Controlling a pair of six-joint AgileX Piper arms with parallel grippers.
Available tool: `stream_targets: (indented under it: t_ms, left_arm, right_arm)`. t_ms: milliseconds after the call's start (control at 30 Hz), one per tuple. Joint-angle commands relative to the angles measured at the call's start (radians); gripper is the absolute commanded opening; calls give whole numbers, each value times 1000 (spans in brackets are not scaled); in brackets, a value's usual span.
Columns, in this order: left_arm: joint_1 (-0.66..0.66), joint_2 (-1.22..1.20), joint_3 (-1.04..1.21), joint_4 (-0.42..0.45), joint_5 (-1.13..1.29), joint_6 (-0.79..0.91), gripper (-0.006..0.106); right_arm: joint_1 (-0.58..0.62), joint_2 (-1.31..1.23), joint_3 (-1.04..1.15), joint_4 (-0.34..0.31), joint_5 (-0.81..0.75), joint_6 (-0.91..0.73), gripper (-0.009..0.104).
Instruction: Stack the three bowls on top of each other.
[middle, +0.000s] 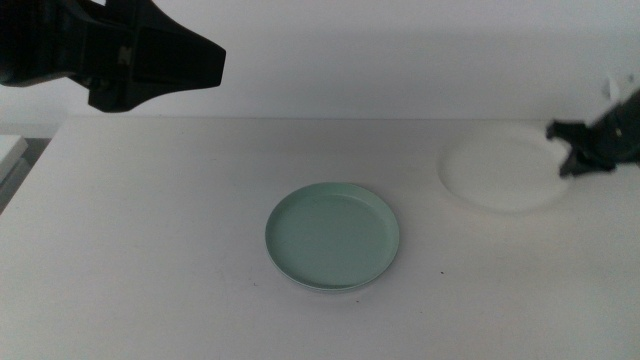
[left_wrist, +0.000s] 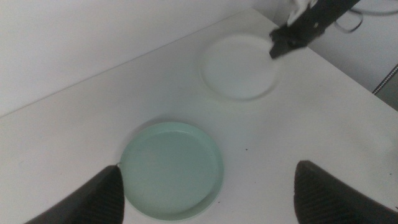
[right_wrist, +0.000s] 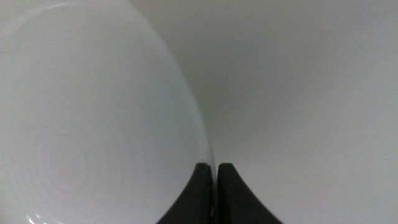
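While the left gripper (left_wrist: 208, 186) hangs wide open high up to the left of the green bowl (middle: 332, 236), the right gripper (middle: 578, 150) pinches the white bowl's (middle: 500, 172) right rim near the worktop's (middle: 150, 250) right edge.

R claw (middle: 566, 150) on white bowl (middle: 500, 172) rim.

You have no text, label, brand, number or sign to read in any of the three views. The mint green bowl (middle: 333, 237) shows a plain surface. So does the white bowl (middle: 500, 172).
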Motion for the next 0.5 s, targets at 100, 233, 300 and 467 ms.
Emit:
stream_targets:
  t_ms: [100,233,300,467]
  left_arm:
    - [0,-2,-7,-3,-13,1,94]
    - [0,-2,-7,-3,-13,1,94]
    - [0,-2,-7,-3,-13,1,94]
    - [0,-2,-7,-3,-13,1,94]
  right_arm:
    - [230,-105,18,51,-16,4,-1]
    - [401,-90,0,53,-48,55,-1]
    - [462,-69,0,48,-76,81,-1]
    - [515,-3,0,57,-74,98,-1]
